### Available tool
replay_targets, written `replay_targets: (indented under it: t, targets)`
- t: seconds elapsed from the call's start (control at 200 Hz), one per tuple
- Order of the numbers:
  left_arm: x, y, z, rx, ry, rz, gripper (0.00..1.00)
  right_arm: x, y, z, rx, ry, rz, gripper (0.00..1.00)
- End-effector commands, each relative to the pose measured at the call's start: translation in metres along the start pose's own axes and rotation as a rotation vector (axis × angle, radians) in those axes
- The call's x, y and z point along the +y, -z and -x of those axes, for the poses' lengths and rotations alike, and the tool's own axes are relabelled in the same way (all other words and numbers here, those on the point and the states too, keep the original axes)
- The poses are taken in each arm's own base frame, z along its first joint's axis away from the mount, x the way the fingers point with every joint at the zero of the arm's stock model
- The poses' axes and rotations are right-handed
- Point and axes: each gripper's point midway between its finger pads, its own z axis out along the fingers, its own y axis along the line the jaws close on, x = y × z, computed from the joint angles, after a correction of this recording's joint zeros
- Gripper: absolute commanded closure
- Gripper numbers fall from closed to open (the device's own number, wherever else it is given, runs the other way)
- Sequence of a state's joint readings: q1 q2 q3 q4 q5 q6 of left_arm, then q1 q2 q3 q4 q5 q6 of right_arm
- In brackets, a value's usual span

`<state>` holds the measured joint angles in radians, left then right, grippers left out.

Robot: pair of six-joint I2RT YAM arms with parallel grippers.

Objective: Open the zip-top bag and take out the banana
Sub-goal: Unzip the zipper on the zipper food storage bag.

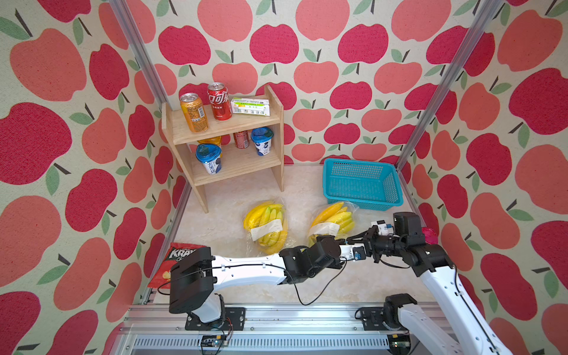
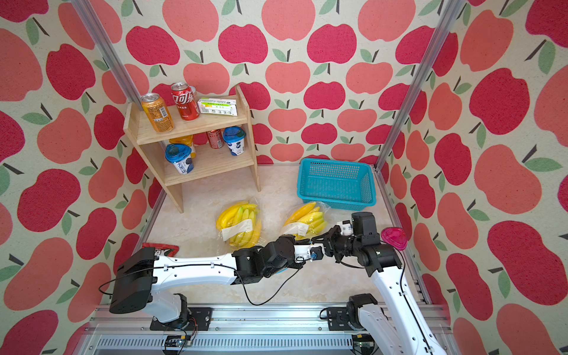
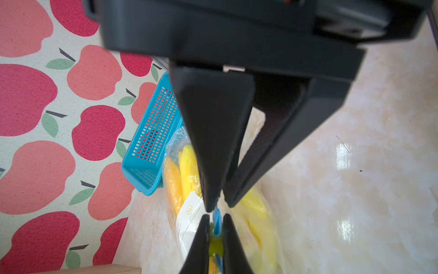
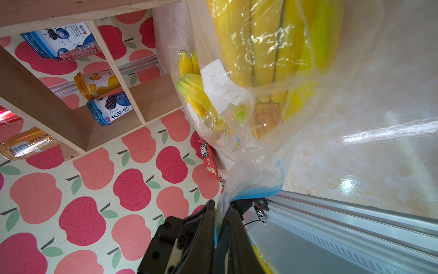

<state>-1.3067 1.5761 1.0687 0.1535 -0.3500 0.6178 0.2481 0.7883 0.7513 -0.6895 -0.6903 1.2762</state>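
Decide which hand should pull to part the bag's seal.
Probably left hand: it pinches the blue seal and right hand is part open around it, but table lies bare behind left; wall crowds right.

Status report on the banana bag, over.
Left gripper shut, right gripper part open on zip-top bag's blue zip. Banana inside. Blue basket at bag's far end.

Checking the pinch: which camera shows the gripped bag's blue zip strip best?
Right wrist: the zip strip curves clear beside the fingertips. Left wrist shows only a sliver between fingertips; in both top views the arms mostly cover it.
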Motion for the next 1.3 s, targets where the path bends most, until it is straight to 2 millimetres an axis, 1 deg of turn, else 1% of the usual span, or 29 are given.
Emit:
replay_targets:
  t: [0.0,0.12,0.335,0.43,0.495,0.65,0.76,0.855,0.92,0.98,1.065,1.295]
  targets:
    - [0.010,0.002,0.020,-0.053,0.046,0.013,0.99,-0.003,-0.003,0.003,-0.007,-0.018,0.007,0.83]
    - [0.012,0.004,0.022,-0.063,0.051,0.014,0.99,-0.003,-0.005,0.006,-0.008,-0.016,0.005,0.82]
    - [0.010,0.005,0.022,-0.066,0.055,0.005,1.00,0.009,-0.007,0.010,-0.005,0.004,0.027,0.82]
    - [0.013,0.006,0.025,-0.075,0.055,0.011,1.00,0.003,-0.011,0.011,0.006,-0.004,0.007,0.82]
    - [0.014,0.008,0.026,-0.080,0.057,0.013,0.99,0.002,-0.012,0.011,0.011,-0.009,0.013,0.86]
    - [0.013,0.006,0.026,-0.079,0.057,0.012,0.99,0.008,-0.009,0.009,0.009,0.004,0.026,1.00]
    - [0.010,0.002,0.024,-0.070,0.054,0.009,0.98,0.013,-0.006,0.006,0.012,0.003,0.051,1.00]
    - [0.010,0.000,0.021,-0.054,0.050,0.018,0.97,0.008,-0.006,0.001,0.028,-0.001,0.039,1.00]
    - [0.010,-0.001,0.019,-0.051,0.044,0.018,0.93,0.003,-0.006,-0.001,0.034,-0.011,0.037,1.00]
    - [0.010,0.000,0.017,-0.044,0.042,0.020,0.92,0.006,-0.004,-0.001,0.039,-0.022,0.064,1.00]
    - [0.009,0.001,0.010,-0.028,0.040,0.024,0.87,0.010,0.001,0.000,0.033,-0.028,0.090,1.00]
    - [0.012,0.002,0.005,-0.018,0.055,0.039,0.86,0.017,0.007,0.000,0.036,-0.045,0.148,1.00]
